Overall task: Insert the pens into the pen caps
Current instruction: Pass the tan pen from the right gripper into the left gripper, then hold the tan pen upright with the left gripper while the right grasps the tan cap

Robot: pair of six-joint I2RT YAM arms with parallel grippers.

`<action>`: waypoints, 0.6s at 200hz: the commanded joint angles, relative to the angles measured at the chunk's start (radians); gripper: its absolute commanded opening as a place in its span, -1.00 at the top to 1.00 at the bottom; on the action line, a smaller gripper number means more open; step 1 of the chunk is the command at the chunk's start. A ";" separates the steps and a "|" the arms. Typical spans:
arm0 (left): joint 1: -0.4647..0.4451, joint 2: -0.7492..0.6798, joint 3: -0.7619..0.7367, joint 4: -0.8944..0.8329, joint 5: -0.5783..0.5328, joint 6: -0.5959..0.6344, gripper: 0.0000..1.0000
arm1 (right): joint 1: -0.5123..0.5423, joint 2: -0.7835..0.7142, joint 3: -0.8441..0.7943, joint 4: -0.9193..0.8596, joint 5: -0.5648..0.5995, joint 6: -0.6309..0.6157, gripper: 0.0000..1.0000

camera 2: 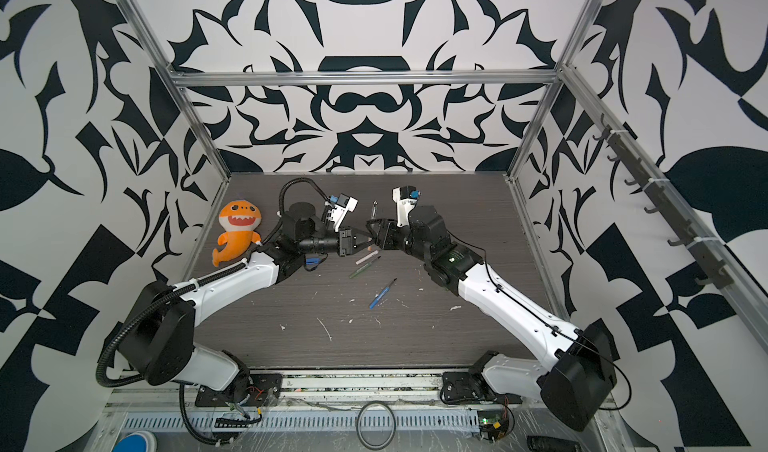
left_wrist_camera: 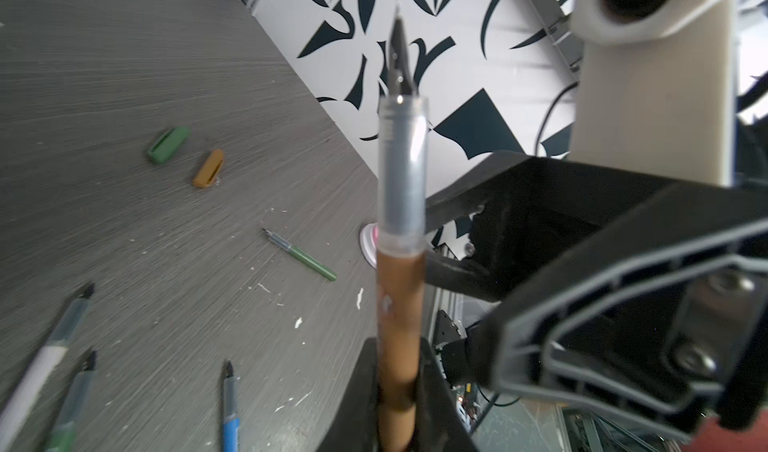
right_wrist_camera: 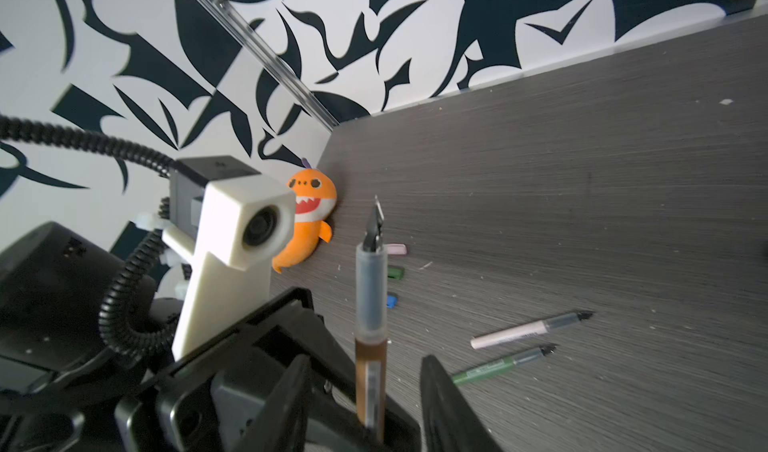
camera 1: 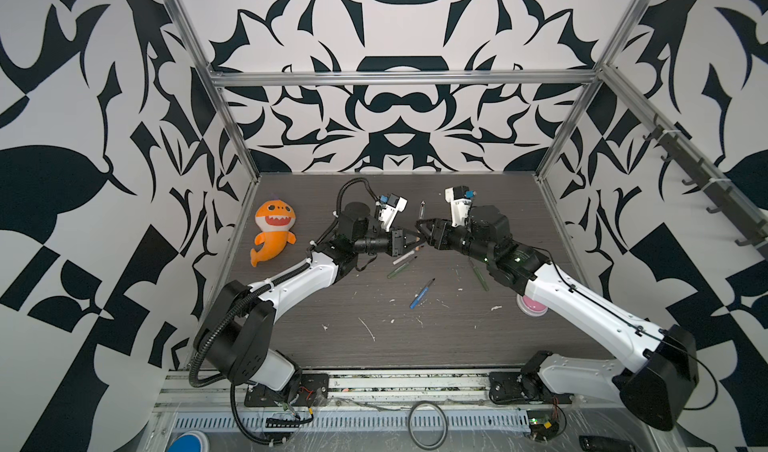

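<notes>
The left gripper (camera 1: pixel 409 243) is clenched tight on the long orange-brown plastic pen (left_wrist_camera: pixel 399 304); it grasps the pen low on the brown barrel; the pen stands up with its dark pointed tip at the top, and the tip is bare. The right gripper (right_wrist_camera: pixel 368 387) has let go; its two black fingers (right_wrist_camera: pixel 440 391) are spread apart, one on each side of the same pen, with a gap on both sides. In both top views the two grippers meet nose to nose over the middle of the dark grey wooden table (camera 1: pixel 415 346).

Near the grippers, on the side closer to the arm bases, the white-pink pen (camera 1: pixel 404 258) and a green pen (camera 1: pixel 398 269) lie close together on the table; the blue pen (camera 1: pixel 422 294) lies alone a bit closer to the bases; the other green pen (camera 1: pixel 480 279) lies partly under the right arm.

In the left wrist view a short stubby green cap (left_wrist_camera: pixel 168 144) and an orange-yellow cap (left_wrist_camera: pixel 208 168) lie side by side on the table, well apart from the pens. In the right wrist view a pale pink cap (right_wrist_camera: pixel 397 249), a second green cap (right_wrist_camera: pixel 395 272) and a blue cap (right_wrist_camera: pixel 391 301) lie in a row near the soft orange shark toy (right_wrist_camera: pixel 309 221); the held pen hides part of each one.
</notes>
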 commanded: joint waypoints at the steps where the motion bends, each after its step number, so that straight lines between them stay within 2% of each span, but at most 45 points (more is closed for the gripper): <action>1: 0.001 -0.044 0.003 -0.107 -0.134 0.092 0.70 | 0.002 -0.079 0.115 -0.165 0.112 -0.056 -0.01; 18: 0.001 -0.062 0.022 -0.187 -0.200 0.141 0.70 | -0.012 -0.110 0.148 -0.275 0.234 -0.089 -0.06; 32: -0.001 -0.070 0.044 -0.235 -0.212 0.176 0.70 | -0.052 -0.119 0.160 -0.351 0.296 -0.100 -0.08; 52: -0.013 -0.092 0.057 -0.259 -0.206 0.211 0.70 | -0.203 -0.053 0.175 -0.464 0.295 -0.092 -0.06; 66: -0.033 -0.112 0.066 -0.280 -0.197 0.250 0.69 | -0.308 0.032 0.182 -0.508 0.223 -0.109 0.06; 78: -0.061 -0.135 0.076 -0.306 -0.199 0.296 0.69 | -0.347 0.097 0.175 -0.514 0.271 -0.119 0.08; 88: -0.084 -0.156 0.076 -0.324 -0.217 0.336 0.68 | -0.374 0.155 0.164 -0.484 0.282 -0.148 0.02; 98: -0.110 -0.176 0.067 -0.337 -0.245 0.372 0.68 | -0.398 0.227 0.174 -0.473 0.276 -0.163 -0.14; 120: -0.152 -0.202 0.057 -0.366 -0.300 0.423 0.68 | -0.417 0.397 0.271 -0.500 0.251 -0.213 -0.39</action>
